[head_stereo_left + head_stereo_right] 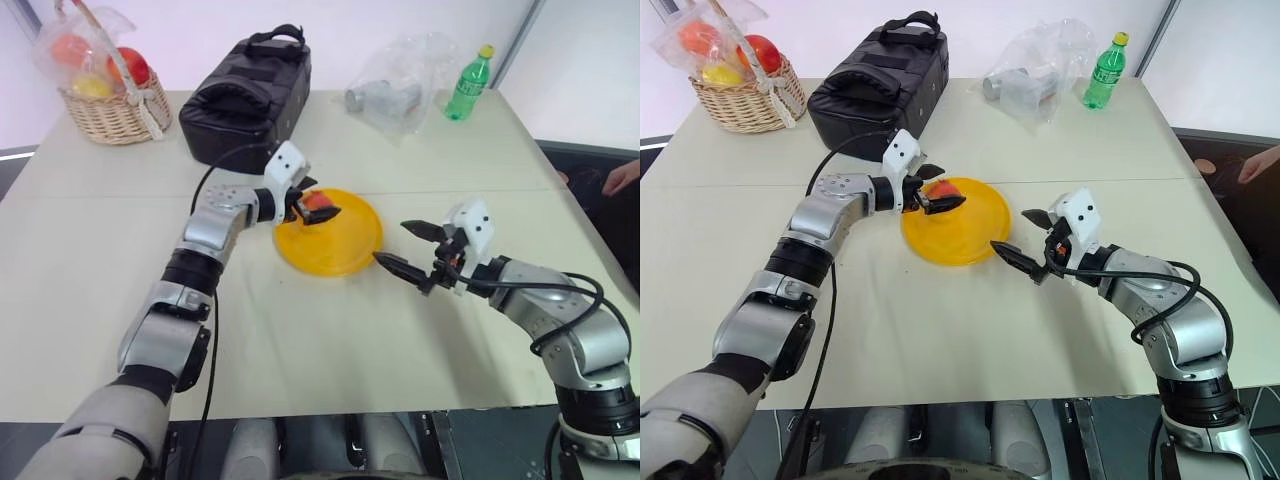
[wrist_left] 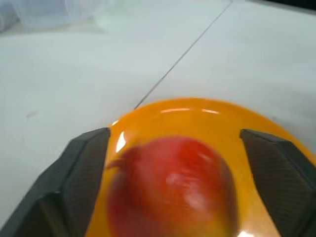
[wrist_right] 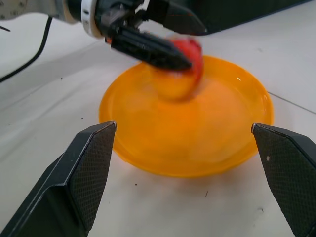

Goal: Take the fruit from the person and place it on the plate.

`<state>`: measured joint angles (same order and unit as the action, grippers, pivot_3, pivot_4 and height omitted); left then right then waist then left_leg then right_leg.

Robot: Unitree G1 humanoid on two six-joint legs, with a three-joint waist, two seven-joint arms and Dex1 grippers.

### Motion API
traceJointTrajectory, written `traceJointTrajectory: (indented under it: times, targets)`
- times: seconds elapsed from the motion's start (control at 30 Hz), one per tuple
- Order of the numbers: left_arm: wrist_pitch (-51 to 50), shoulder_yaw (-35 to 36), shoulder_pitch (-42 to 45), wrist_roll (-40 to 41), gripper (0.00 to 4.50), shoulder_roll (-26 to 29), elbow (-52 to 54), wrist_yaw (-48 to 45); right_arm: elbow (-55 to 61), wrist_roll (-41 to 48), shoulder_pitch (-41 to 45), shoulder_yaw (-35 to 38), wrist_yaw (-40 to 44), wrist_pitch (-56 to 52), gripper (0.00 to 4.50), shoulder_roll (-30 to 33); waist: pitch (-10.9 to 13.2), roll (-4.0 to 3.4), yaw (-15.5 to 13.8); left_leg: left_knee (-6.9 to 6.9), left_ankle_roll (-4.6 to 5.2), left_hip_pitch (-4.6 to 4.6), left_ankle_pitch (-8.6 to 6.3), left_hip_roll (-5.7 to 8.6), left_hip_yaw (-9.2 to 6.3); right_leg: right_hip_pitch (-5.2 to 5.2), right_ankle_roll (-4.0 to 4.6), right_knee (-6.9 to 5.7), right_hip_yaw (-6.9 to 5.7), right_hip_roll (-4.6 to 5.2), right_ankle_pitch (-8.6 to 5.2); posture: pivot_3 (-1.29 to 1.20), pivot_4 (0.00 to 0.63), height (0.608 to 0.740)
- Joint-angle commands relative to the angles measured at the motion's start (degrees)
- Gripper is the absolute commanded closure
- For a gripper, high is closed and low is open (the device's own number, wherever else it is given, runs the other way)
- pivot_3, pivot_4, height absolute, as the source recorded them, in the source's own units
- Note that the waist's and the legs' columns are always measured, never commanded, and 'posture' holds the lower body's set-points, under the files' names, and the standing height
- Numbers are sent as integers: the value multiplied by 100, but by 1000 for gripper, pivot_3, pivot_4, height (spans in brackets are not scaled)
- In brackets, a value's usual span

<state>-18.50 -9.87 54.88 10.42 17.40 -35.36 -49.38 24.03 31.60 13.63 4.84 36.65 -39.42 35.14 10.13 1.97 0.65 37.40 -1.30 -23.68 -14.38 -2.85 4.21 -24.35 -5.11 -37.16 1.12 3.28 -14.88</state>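
One red apple is loose between the open jaws of the left gripper, at the left part of the one yellow plate on the counter. The right gripper is seen near the plate's right edge, its jaws spread wide and holding nothing.

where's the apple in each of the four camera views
Left eye view: the apple sits between the left gripper's fingers, over the plate's far-left rim.
Right eye view: same spot, at the plate's far-left edge.
Left wrist view: low centre, between the two fingers.
Right wrist view: upper centre, behind the left gripper's fingers.
Shared landmark: the plate.
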Motion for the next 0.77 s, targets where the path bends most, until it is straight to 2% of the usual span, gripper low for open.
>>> traceJointTrajectory:
  times: [0.03, 0.2, 0.37, 0.47, 0.77]
  targets:
    - [169, 168, 175, -33, 38, -11, 15, -14, 276, 29, 8, 158, -50, 119, 0, 5, 0, 0, 3, 0, 0, 0, 0, 0, 0, 0, 0, 0, 0, 0, 0, 0, 150, 740]
    - [230, 515, 209, 140, 38, 73, 215, 174, 137, -37, 91, 135, -60, 199, 0, -2, 0, 0, 2, 0, 0, 0, 0, 0, 0, 0, 0, 0, 0, 0, 0, 0, 150, 740]
    - [-86, 1287, -37, 604, 38, 278, 1079, 559, -243, -291, 275, 131, -119, 520, 0, -75, 0, 1, 14, 0, 0, -1, 0, -2, -1, -2, 0, -1, 0, 0, 0, 0, 150, 740]
    - [-461, 1723, -559, 962, 38, 521, 1963, 665, -662, -510, 485, 159, -245, 791, 0, -153, -1, -2, 38, 0, 0, 0, 0, -2, 0, -2, 0, -2, 1, 0, 0, 0, 150, 740]
    - [-1261, 2403, -2237, 1240, 38, 1060, 3745, 1434, -1433, -729, 827, 127, -122, 1229, 0, -303, -1, -2, 0, 2, -1, 2, 1, -3, 4, -1, -1, -8, 2, 7, 1, 0, 150, 740]
